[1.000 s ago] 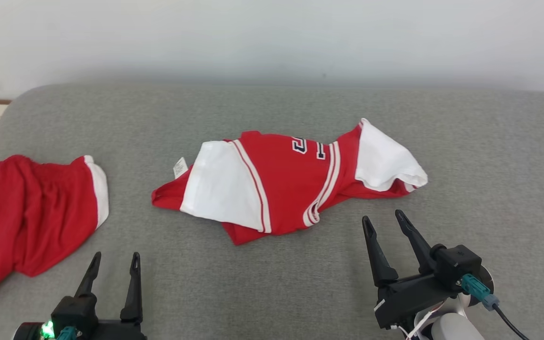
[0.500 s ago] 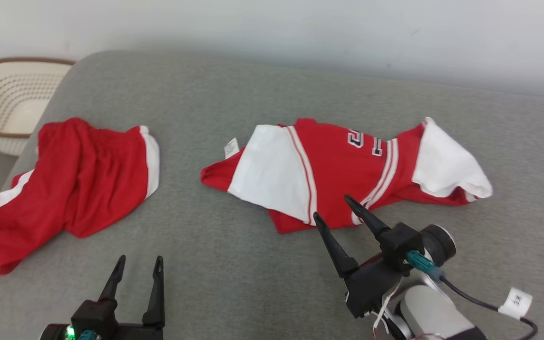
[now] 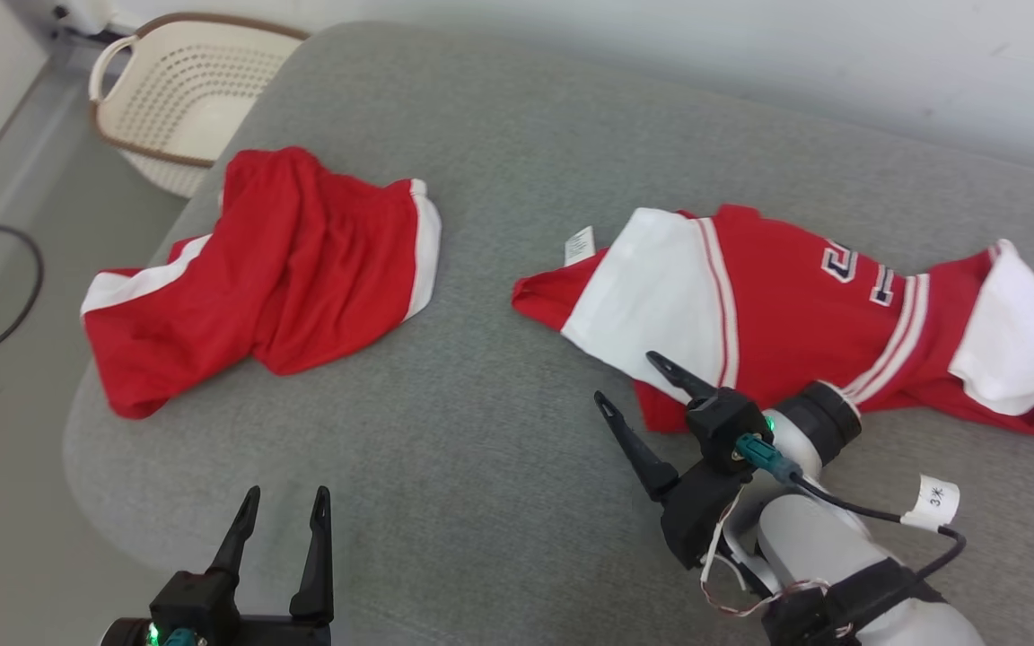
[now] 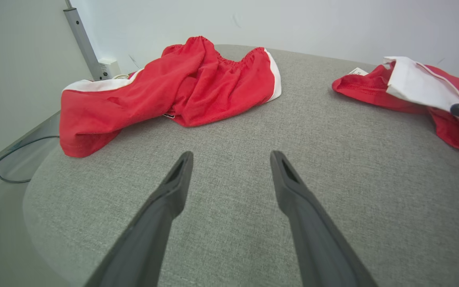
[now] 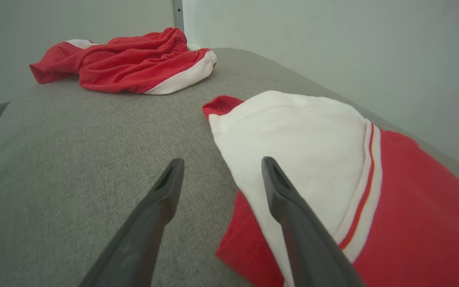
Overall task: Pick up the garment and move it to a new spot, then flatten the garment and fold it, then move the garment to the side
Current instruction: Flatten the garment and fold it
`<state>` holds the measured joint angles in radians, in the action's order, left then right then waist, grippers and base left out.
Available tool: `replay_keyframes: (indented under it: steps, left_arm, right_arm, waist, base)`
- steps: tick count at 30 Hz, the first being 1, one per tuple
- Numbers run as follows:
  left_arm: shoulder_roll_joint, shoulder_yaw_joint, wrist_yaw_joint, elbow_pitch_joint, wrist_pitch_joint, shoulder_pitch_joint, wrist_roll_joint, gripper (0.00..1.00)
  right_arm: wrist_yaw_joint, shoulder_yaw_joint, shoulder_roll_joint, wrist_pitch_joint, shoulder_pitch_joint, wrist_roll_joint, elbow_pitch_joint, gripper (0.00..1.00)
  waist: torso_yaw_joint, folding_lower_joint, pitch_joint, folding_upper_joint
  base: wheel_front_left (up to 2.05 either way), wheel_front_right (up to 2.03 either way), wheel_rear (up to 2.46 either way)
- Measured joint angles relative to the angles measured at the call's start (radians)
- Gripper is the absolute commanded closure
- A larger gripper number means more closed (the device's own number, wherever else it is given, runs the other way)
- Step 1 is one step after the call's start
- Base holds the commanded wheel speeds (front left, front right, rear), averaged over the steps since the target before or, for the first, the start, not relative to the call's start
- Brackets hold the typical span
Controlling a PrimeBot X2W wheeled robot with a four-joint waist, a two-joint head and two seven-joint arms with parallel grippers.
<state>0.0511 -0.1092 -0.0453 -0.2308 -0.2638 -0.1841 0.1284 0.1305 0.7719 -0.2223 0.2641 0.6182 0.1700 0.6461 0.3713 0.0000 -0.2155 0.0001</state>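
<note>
Progress sits at the very start, as far as the pictures show. The red-and-white jersey (image 3: 786,305), which I take to be the garment because the right tool (image 3: 626,376) is at its near edge, lies rumpled on the right part of the grey cushion (image 3: 481,431). One white panel lies over the red body and a white sleeve is bunched at the far right. It is neither lifted, flattened nor folded.

The right tool is spread wide and grips nothing. In the right wrist view one finger (image 5: 289,207) hangs over the white panel and the other over bare cushion, so the hem sits between them; I cannot tell whether either touches the cloth. The left tool (image 3: 288,492) is also wide open and empty, over bare cushion near the front edge, well apart from both pieces of clothing.

Red shorts (image 3: 302,242) lie crumpled at the left end, with a pale basket (image 3: 194,81) beyond on the floor.

Left to do: the pick-up, the move to a new spot, the flattening, the fold and the final shift aside.
</note>
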Motion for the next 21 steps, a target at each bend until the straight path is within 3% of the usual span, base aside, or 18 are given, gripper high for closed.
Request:
replay_keyframes:
  steps: [16,17,18,19,21]
  left_arm:
    - [0.000,-0.040,-0.023,0.009,0.000,-0.006,0.046,0.00]
    - [0.000,-0.041,-0.024,0.009,0.000,-0.006,0.048,0.00]
    - [0.000,-0.042,-0.024,0.009,0.000,-0.006,0.049,0.00]
    - [0.000,-0.042,-0.026,0.008,0.000,-0.006,0.051,0.00]
    - [-0.001,-0.044,-0.026,0.006,0.000,-0.006,0.054,0.00]
  right_arm:
    - [0.000,-0.146,0.047,0.000,0.095,-0.182,0.143,0.00]
    - [0.000,-0.160,0.049,0.000,0.094,-0.194,0.143,0.08]
    - [0.000,-0.173,0.051,0.000,0.094,-0.203,0.147,0.27]
    - [0.000,-0.184,0.051,0.000,0.094,-0.211,0.155,0.60]
    - [0.000,-0.207,0.053,0.000,0.093,-0.225,0.167,0.80]
  waist:
    - [0.075,0.0001,-0.073,0.0000]
    - [0.075,0.0000,-0.075,0.0001]
    - [0.076,0.0001,-0.076,0.0000]
    - [0.076,0.0001,-0.077,0.0000]
    - [0.076,0.0000,-0.076,0.0000]
  base:
    - [0.00,0.00,0.00]
    - [0.00,0.00,0.00]
    - [0.00,0.00,0.00]
    - [0.00,0.00,0.00]
    - [0.00,0.00,0.00]
